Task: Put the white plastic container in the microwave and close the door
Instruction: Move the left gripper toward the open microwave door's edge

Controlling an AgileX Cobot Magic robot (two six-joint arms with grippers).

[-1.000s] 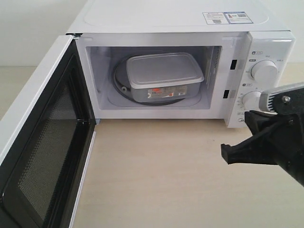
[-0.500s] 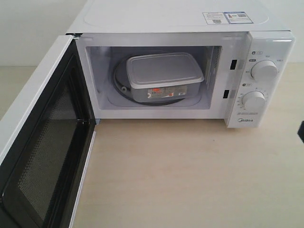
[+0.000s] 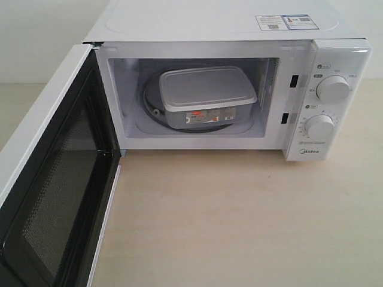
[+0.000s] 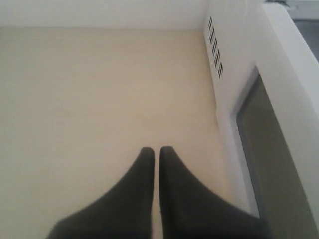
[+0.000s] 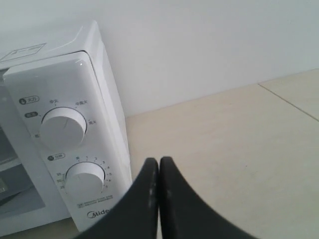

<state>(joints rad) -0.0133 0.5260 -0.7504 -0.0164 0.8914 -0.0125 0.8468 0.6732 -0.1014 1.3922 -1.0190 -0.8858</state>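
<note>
Left gripper (image 4: 156,149): fingers pressed together with nothing between them, above the table (image 4: 89,89). It is just beside the outer face of the door (image 4: 279,164) with its dark window.

Right gripper (image 5: 158,160): also pressed together and empty, above the table. It is near the control panel of the microwave (image 5: 99,64), which carries two dials (image 5: 62,127).

In the exterior view the microwave fills the 12 o'clock half, with its cavity open. The container (image 3: 206,95) sits inside on the turntable (image 3: 149,110), lid on and label facing the opening. The dials stand at 3 o'clock of the container. The door is swung wide open. It is hinged at the cavity's 9 o'clock side and reaches toward 7 o'clock of the view, mesh inner face showing.
</note>
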